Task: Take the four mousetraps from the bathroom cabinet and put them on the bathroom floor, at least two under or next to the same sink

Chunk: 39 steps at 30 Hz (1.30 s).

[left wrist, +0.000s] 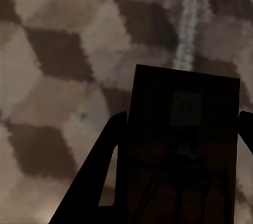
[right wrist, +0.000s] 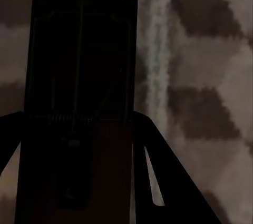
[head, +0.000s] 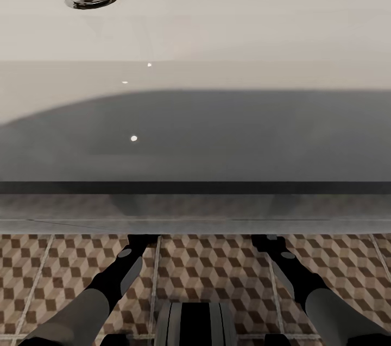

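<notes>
We hold one mousetrap (left wrist: 182, 145) clamped in the left pincer (left wrist: 179, 171) and another mousetrap (right wrist: 79, 97) in the right pincer (right wrist: 79, 171), both low over the bathroom floor (head: 206, 264), at 12 o'clock under the bathroom sink (head: 217, 25), so they land beneath it.

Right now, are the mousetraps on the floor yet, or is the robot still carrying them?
Carrying two. The left end effector is shut on a mousetrap and the right end effector on another mousetrap, both above the tiled floor. The robot faces the white sink, so it looks ready to set them down. Neither trap lies on the floor yet, and the other two traps still have to be placed.
</notes>
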Motion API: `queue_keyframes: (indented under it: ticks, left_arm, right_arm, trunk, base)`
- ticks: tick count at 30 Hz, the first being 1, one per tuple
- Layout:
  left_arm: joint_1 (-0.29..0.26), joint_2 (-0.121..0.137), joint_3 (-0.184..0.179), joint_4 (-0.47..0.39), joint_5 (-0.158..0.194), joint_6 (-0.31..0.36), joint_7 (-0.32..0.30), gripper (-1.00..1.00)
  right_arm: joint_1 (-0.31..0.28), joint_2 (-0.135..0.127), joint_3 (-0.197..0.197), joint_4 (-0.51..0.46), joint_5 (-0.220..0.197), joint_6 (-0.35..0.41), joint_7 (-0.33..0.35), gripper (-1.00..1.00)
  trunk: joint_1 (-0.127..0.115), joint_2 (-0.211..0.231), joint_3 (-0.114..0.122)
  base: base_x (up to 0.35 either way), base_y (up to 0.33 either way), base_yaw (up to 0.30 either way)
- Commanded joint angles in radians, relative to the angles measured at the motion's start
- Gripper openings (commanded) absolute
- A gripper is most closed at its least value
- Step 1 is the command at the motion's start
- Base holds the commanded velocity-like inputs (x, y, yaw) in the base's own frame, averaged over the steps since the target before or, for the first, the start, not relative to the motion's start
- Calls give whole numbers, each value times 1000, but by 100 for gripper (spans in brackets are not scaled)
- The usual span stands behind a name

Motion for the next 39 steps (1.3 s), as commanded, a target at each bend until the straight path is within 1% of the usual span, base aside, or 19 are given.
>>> queue_keyframes:
  ticks: [1,24,31,39]
  left_arm:
    - [-1,1,-9,0,7,-5,11,-100]
    - [0,2,-9,3,8,-8,11,-100]
    - [0,10,-8,8,6,-6,10,-100]
    - [-1,10,-7,11,6,-6,10,-100]
  right_arm:
    - [-1,-1,8,0,-14,-4,-3,-100]
    - [-1,-1,8,-4,-14,-8,-3,-100]
    - [-1,-1,8,-4,-14,-8,-3,-100]
    - [-1,-1,8,-4,-14,-8,-3,-100]
  trunk:
    - [0,0,0]
    - [0,0,0]
    - [0,0,0]
    - [0,0,0]
  base:
    - [0,0,0]
    - [0,0,0]
    - [0,0,0]
    - [0,0,0]
